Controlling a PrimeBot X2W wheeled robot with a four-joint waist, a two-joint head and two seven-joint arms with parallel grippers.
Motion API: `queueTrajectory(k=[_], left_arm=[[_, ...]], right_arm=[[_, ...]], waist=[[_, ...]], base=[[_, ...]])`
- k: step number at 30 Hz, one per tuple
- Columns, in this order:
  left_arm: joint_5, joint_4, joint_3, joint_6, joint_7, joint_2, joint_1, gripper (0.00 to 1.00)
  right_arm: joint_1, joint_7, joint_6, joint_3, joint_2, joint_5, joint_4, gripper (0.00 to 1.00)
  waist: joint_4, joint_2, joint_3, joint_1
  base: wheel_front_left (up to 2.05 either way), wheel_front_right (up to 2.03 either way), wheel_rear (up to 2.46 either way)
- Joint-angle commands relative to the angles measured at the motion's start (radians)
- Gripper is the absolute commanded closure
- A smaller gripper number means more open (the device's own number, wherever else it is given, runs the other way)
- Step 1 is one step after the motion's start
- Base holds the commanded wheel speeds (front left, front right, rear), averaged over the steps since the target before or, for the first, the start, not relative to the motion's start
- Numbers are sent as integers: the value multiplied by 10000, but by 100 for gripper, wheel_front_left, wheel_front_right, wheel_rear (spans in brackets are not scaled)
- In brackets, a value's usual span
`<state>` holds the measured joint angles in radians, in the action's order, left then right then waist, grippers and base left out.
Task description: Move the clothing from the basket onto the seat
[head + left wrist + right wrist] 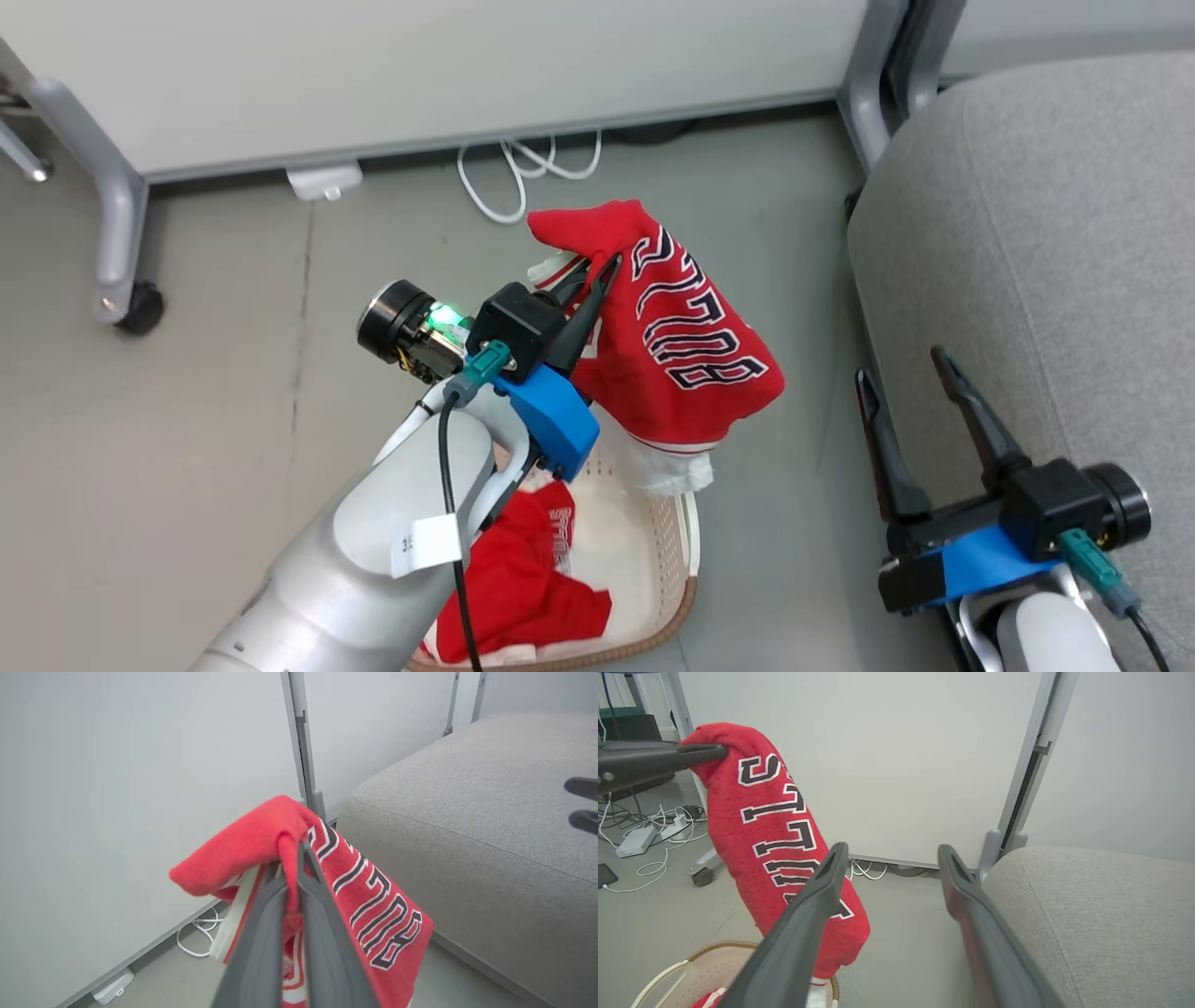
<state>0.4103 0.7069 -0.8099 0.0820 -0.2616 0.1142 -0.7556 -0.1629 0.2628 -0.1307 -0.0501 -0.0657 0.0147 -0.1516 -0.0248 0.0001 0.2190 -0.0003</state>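
My left gripper (607, 264) is shut on a red garment (686, 345) with black-and-white lettering, which hangs above the basket (677, 551). In the left wrist view the fingers (327, 933) pinch a fold of that red clothing (373, 905). A second red garment (523, 579) lies in the cream basket, partly hidden by my left forearm. The grey seat (1046, 233) is to the right. My right gripper (906, 369) stands open beside the seat's edge, holding nothing. In the right wrist view the open right gripper (892, 851) has the hanging garment (780, 830) at its left and the seat (1101, 914) at its right.
A white partition wall (420, 65) on grey legs stands behind the basket, with a castor (140, 308) at the left. White cables (523, 173) lie on the grey floor by the wall. A grey post (868, 93) stands by the seat's corner.
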Motion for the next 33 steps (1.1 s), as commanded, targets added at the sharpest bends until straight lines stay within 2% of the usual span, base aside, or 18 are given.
queueTrajectory(k=[1,9,21,27,33], left_arm=[[-52,-75,75,36,-48,47,100,100],[-182,-787,138,66,-49,207,572,100],[-207,-1169,-15,6,-49,263,745,100],[-263,-1254,-161,-4,-49,214,613,100],[-334,-1290,-356,23,-39,114,463,100]], right_arm=[[156,31,-1,7,27,-68,-27,0],[773,31,-1,41,83,-80,-108,0],[611,31,-1,-94,4,-61,107,0],[-255,31,-1,-920,-479,-38,154,0],[-1823,20,-1,-2289,-1141,-99,-412,0]], waist=[[81,-1,-397,3],[166,-1,-1193,3],[335,-1,-1406,3],[479,-1,-1315,3],[665,-1,-1133,3]], base=[[0,0,0],[0,0,0],[0,0,0],[0,0,0],[0,0,0]])
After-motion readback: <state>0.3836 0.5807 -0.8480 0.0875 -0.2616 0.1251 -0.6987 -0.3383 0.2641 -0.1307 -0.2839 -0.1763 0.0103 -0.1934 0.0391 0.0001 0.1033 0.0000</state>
